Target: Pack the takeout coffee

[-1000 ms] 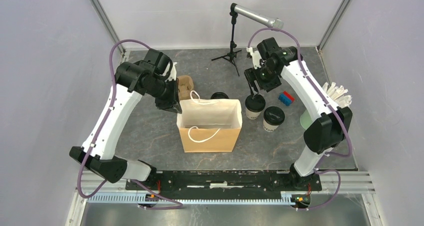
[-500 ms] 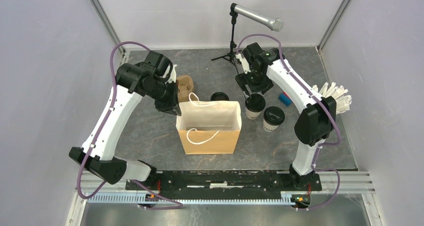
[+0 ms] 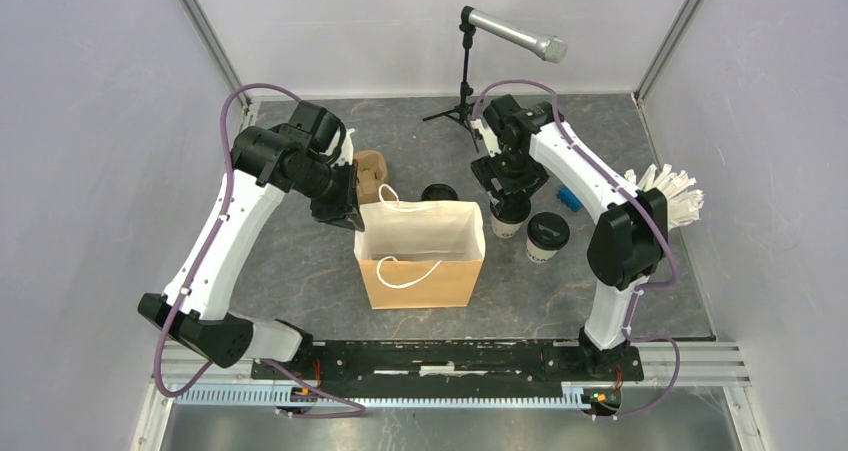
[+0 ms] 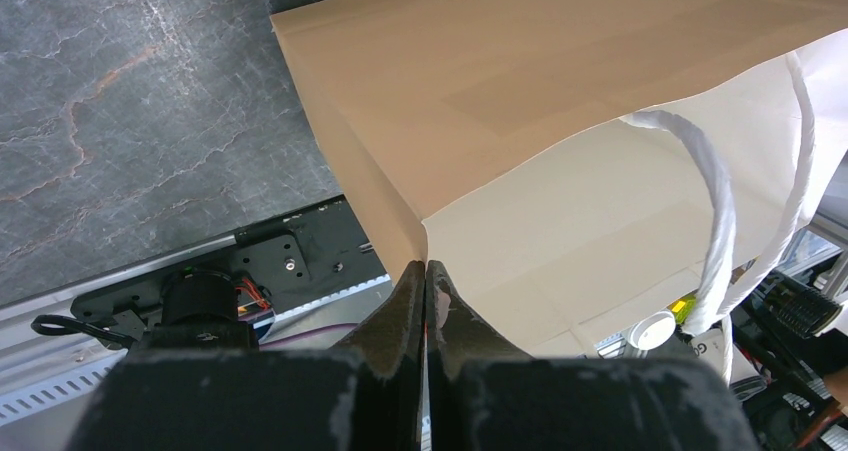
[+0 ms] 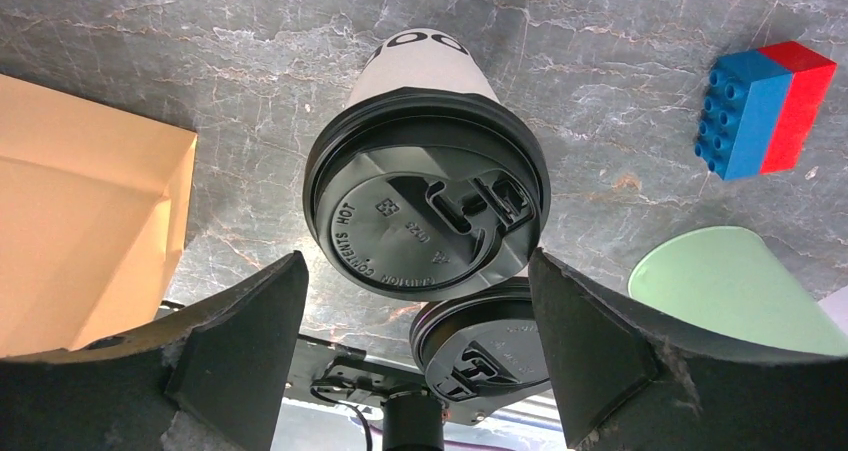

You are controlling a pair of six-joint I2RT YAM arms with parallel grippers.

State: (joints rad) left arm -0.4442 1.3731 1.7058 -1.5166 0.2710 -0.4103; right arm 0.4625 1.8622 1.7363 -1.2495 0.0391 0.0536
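Observation:
Three takeout coffees with black lids stand by an open brown paper bag (image 3: 420,261): one (image 3: 508,218) at its right, one (image 3: 548,236) further right, one (image 3: 438,192) behind it. My right gripper (image 3: 508,196) is open and hovers right over the nearest cup; in the right wrist view its fingers (image 5: 240,351) flank that cup's lid (image 5: 428,211) without touching, with the second lid (image 5: 490,346) below. My left gripper (image 4: 425,268) is shut on the bag's (image 4: 560,101) back left rim corner (image 3: 357,219).
A brown cup carrier (image 3: 372,174) sits behind the bag's left corner. A blue and red block (image 5: 765,106) and a pale green cup (image 5: 720,281) of straws (image 3: 672,191) are on the right. A microphone stand (image 3: 464,81) is at the back.
My right gripper has moved down over the cup nearest the bag. The left arm and the bag have stayed put.

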